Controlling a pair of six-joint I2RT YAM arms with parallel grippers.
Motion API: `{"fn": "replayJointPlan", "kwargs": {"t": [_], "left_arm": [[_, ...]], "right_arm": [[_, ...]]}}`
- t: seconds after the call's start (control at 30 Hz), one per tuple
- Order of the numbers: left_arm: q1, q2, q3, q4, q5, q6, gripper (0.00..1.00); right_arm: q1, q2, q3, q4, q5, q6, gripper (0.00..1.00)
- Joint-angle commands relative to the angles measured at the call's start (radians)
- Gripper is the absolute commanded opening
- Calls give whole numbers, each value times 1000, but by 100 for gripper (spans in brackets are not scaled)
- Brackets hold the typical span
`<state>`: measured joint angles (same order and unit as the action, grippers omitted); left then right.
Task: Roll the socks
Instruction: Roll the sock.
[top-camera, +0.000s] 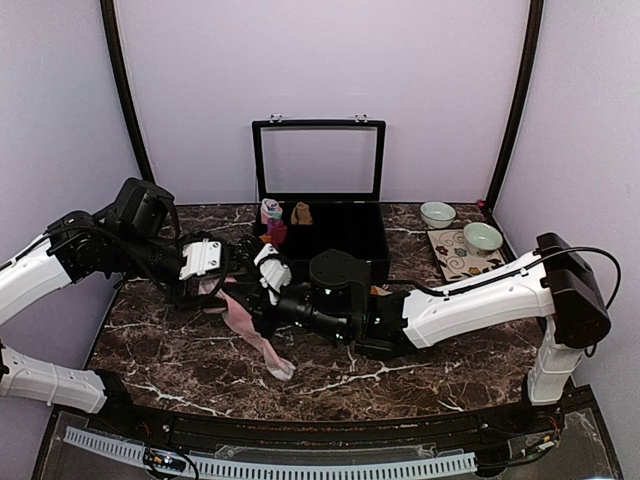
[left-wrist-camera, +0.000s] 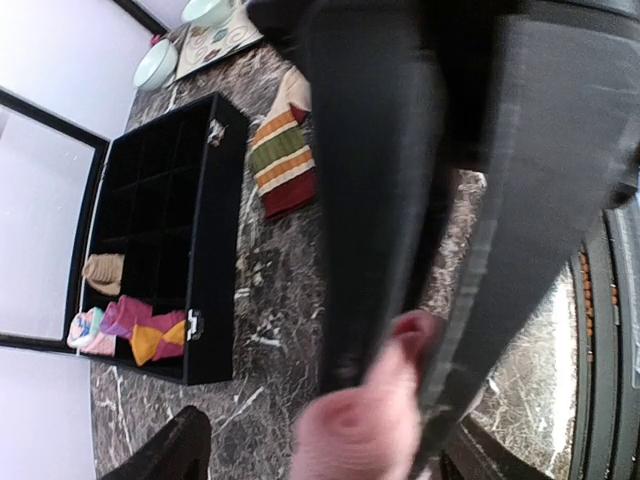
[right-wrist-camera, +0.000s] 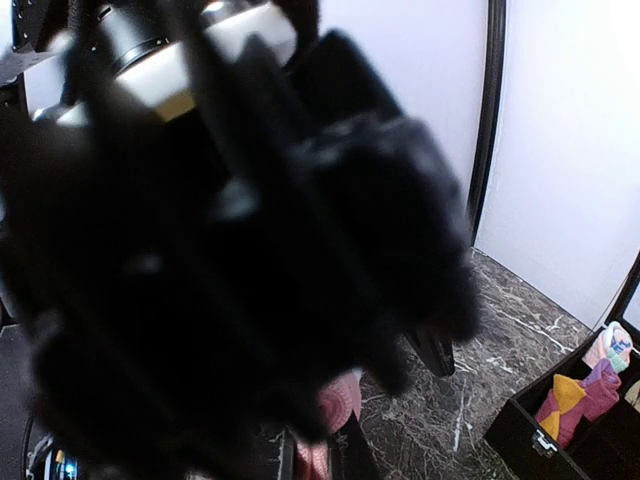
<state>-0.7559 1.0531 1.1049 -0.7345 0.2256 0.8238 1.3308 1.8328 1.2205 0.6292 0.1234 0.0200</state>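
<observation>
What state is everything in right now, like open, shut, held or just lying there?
Left gripper, open beside the pink sock.
Right gripper, shut on the pink sock.
Pink sock, one end lifted, tail trailing on the table.
Striped sock, lying unrolled on the table.
Box, lid open.
Rolled bundles, sitting in box compartments.

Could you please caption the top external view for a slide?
Left gripper and right gripper meet at the pink sock, in front of the open box.

Right claw (top-camera: 262, 292) closed, left claw (top-camera: 222, 285) alongside.
</observation>
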Motion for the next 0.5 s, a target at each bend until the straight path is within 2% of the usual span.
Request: {"fn": "replayJointPlan", "kwargs": {"t": [0.0, 0.13, 0.27, 0.37, 0.47], "left_arm": [[-7, -49, -35, -79, 131, 57, 78], [-7, -56, -27, -140, 207, 73, 83], [-7, -52, -19, -123, 223, 30, 84], [-7, -45, -28, -49, 148, -38, 82], [-6, -52, -44, 30, 44, -67, 74]], "right_arm": [[4, -17, 25, 96, -61, -8, 0], [1, -25, 0, 114, -85, 5, 0], [1, -23, -3, 112, -97, 17, 0], [2, -25, 3, 111, -103, 21, 0], [2, -24, 9, 108, -97, 46, 0]]}}
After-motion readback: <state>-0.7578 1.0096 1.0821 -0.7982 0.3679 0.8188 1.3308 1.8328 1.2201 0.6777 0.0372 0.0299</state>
